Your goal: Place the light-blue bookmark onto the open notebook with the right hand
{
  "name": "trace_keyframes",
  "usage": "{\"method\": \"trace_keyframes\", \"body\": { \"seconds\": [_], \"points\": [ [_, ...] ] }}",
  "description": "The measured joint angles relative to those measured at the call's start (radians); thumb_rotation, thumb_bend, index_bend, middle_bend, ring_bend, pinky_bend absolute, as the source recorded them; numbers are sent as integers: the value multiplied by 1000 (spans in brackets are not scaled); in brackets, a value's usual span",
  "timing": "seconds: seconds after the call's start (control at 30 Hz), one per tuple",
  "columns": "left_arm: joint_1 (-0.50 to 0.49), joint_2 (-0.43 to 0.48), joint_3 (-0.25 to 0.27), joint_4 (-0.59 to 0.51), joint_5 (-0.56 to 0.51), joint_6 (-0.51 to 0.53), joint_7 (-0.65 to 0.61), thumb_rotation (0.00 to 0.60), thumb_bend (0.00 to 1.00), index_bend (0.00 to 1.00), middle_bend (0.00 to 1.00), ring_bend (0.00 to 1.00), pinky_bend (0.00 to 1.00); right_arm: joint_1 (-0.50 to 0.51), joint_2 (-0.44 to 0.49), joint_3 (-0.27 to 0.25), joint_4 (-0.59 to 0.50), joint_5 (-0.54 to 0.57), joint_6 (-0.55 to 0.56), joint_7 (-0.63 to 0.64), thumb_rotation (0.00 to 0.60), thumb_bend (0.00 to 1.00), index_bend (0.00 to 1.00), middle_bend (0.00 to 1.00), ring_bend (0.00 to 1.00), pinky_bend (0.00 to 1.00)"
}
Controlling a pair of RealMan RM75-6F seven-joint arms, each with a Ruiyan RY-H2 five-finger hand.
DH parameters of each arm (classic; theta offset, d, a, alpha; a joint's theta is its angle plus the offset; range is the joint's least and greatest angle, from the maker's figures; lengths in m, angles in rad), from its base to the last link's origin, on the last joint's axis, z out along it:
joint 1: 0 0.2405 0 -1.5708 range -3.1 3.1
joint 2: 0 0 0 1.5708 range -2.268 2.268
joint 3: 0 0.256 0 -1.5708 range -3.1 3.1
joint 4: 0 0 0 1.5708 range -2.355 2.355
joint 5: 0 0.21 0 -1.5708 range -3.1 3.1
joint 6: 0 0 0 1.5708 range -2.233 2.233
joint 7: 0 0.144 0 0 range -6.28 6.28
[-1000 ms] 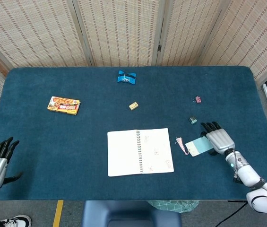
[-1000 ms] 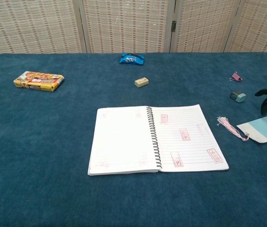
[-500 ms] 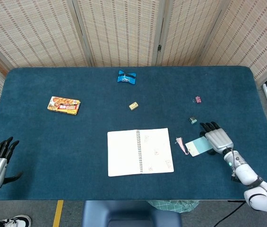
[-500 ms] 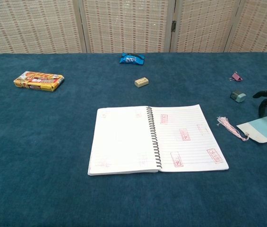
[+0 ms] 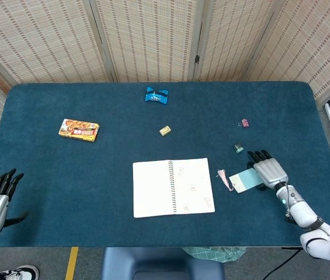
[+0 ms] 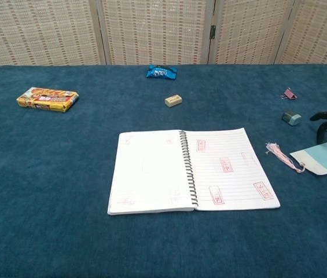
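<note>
Head view: high, looking steeply down on whole bench [image 5: 48, 175]. Chest view: low, near, facing forward. Shared: open notebook [image 5: 173, 187], central bench.

Over on the blue-cloth worktop [image 5: 65, 186], a yellow-and-orange snack box [image 5: 79, 130] lies flat toward the left side. At the far edge sits a blue wrapped packet [image 5: 156, 95], and nearer the middle a small beige eraser [image 5: 165, 130]. Off to the right, a pink binder clip [image 5: 244, 123], and just nearer than it a small grey-green pencil sharpener. Woven folding screens [image 5: 153, 35] stand behind.
</note>
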Motion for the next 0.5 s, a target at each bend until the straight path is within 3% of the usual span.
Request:
{"method": "trace_keyframes", "body": {
  "seconds": [0.23, 0.5],
  "points": [
    [-2, -2, 1, 0, -1, -5, 2, 600, 222, 126, 0, 0, 19, -7, -7, 2, 6, 9, 20, -27, 600, 231, 483, 171, 82, 0],
    [-1, -1, 1, -3, -2, -3, 4, 600, 221, 127, 0, 0, 19, -18, -4, 6, -3, 3, 65, -31, 600, 232, 491, 180, 95, 0]
  ]
}}
